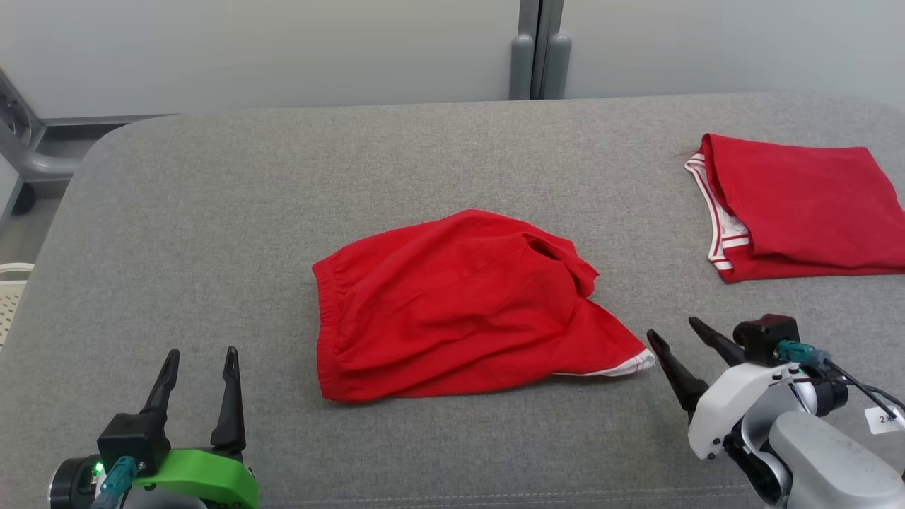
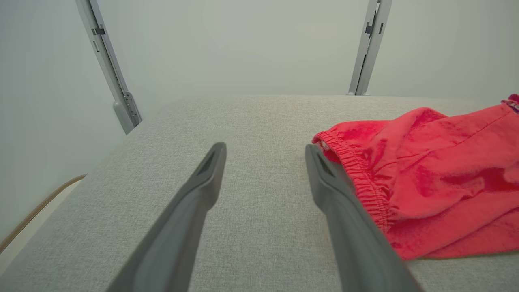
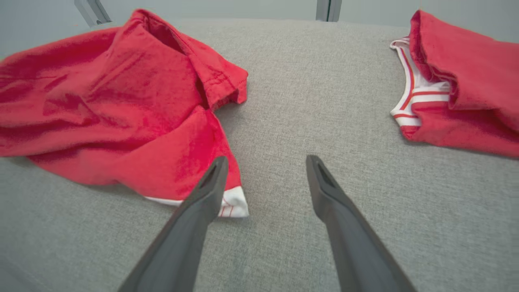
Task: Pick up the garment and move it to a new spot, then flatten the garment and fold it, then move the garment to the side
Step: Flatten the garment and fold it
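A rumpled red garment [image 1: 459,307] with an elastic waistband and a white-trimmed corner lies in the middle of the grey padded table [image 1: 212,212]. My right gripper [image 1: 675,338] is open, just right of that white corner, with nothing between its fingers. In the right wrist view the garment [image 3: 121,113] spreads to the left and my right gripper [image 3: 265,166] stands beside its white-trimmed corner. My left gripper [image 1: 201,360] is open near the front left edge, apart from the cloth. The left wrist view shows my left gripper [image 2: 265,152] next to the garment's waistband [image 2: 425,174].
A second red garment [image 1: 799,205] with white striped trim lies folded at the table's right side, seen also as the folded garment [image 3: 458,81]. A pale wall with grey posts [image 1: 536,49] stands behind the table. A white basket edge [image 1: 10,297] shows off the left side.
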You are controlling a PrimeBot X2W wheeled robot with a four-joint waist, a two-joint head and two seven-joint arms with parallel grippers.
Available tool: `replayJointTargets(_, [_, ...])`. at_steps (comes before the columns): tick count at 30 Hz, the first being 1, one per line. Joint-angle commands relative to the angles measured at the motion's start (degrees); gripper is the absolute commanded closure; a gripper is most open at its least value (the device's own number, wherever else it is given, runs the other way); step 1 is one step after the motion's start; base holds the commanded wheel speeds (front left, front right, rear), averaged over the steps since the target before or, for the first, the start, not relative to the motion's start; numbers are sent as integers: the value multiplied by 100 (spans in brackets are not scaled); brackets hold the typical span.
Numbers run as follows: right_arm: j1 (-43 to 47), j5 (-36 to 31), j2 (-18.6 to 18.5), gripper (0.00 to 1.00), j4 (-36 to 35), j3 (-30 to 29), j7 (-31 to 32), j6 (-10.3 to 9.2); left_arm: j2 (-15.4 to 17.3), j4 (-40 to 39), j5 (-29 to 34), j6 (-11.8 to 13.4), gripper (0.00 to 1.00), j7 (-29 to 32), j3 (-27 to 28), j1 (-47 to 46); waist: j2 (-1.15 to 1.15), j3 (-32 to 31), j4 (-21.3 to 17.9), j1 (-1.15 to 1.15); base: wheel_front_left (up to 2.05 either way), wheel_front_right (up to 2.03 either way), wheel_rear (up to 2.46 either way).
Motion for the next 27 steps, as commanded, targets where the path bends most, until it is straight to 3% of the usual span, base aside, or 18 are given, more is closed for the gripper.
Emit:
replayJointTargets(1, [96, -111, 34, 0, -98, -156, -65, -3, 23, -33, 41, -15, 0, -13, 23, -24, 0, -9, -30, 0, 0, 0, 0])
replayJointTargets(11, [806, -1207, 473, 0, -1500, -1531, -89, -3, -59, -22, -33, -44, 0, -13, -208, 82, 0, 17, -157, 0, 0, 0, 0])
replayJointTargets(27, [1086, -1593, 716, 0, -1784, -1716, -91, -3, 331, 982, -756, -63, 0, 63, -1383, -311, 0, 103, -391, 0, 0, 0, 0])
